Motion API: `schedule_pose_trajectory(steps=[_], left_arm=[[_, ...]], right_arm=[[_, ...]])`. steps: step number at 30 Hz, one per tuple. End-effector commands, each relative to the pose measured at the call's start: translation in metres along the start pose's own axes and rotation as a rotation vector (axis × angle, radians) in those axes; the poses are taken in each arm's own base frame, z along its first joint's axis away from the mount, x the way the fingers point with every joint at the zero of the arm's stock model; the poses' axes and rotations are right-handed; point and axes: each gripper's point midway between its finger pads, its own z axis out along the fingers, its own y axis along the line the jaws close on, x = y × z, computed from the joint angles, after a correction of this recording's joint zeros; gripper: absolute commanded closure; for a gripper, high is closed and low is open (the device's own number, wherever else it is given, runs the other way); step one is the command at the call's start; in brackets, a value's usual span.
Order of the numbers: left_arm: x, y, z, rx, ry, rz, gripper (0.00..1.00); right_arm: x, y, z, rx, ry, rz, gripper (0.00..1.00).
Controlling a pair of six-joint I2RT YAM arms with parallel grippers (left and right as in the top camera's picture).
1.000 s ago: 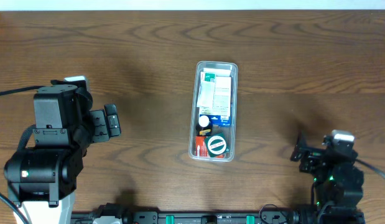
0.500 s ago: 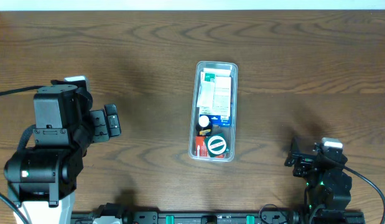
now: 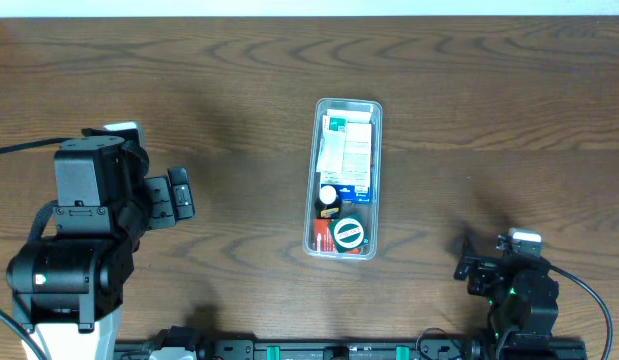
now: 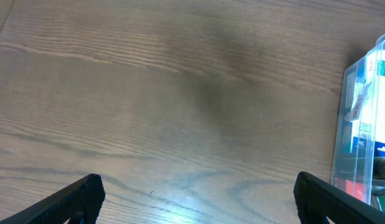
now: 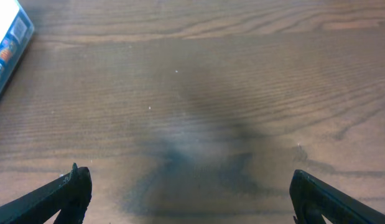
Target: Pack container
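Observation:
The clear plastic container [image 3: 345, 178] lies lengthwise in the middle of the table, filled with small boxes and a round green-and-white item at its near end. Its edge shows at the right of the left wrist view [image 4: 366, 124] and its corner at the top left of the right wrist view [image 5: 7, 43]. My left gripper [image 3: 179, 195] is open and empty, well left of the container; its fingers frame bare wood [image 4: 195, 196]. My right gripper [image 3: 467, 268] is open and empty near the front right edge, over bare wood [image 5: 189, 193].
The wooden table [image 3: 489, 90] extends around the container with nothing else on it. The left arm's base [image 3: 69, 270] fills the front left corner. A black rail [image 3: 319, 350] runs along the front edge.
My right arm has drawn back toward the front edge and slightly left, lowering toward its base. The left arm and the container have not moved.

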Motion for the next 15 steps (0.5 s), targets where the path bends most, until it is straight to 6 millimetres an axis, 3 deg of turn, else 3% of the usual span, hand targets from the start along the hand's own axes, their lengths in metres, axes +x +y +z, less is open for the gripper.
schedule_pose_trajectory(steps=[1,15], left_arm=[[-0.0044,0.0027,-0.0046,-0.01,-0.017,-0.015,0.02],[-0.0046,0.0081,-0.0054,-0.036,-0.057,0.014,0.02]], right_arm=[[0.0019,0.0024,0.0005,-0.012,0.0,-0.018,0.01],[0.002,0.0024,0.0005,-0.012,0.001,-0.018,0.01]])
